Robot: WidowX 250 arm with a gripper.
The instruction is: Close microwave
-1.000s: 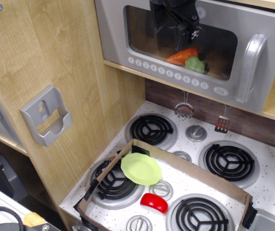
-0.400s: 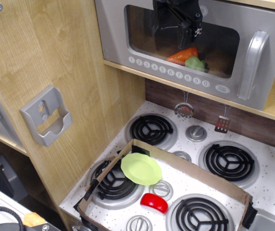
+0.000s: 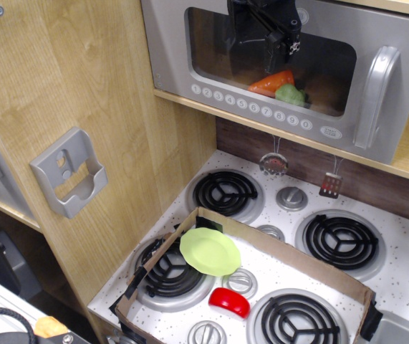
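Pincer (image 3: 265, 50) at microwave (image 3: 190, 68) door

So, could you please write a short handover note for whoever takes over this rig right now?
End effector: in front of the microwave door window; open or shut cannot be told.
Microwave: on the wooden shelf above the stove; a carrot shows through the window.
Done: door looks nearly or fully closed, handle on the right.
Left: confirm the door sits flush, push it home if not, then pull the arm clear.
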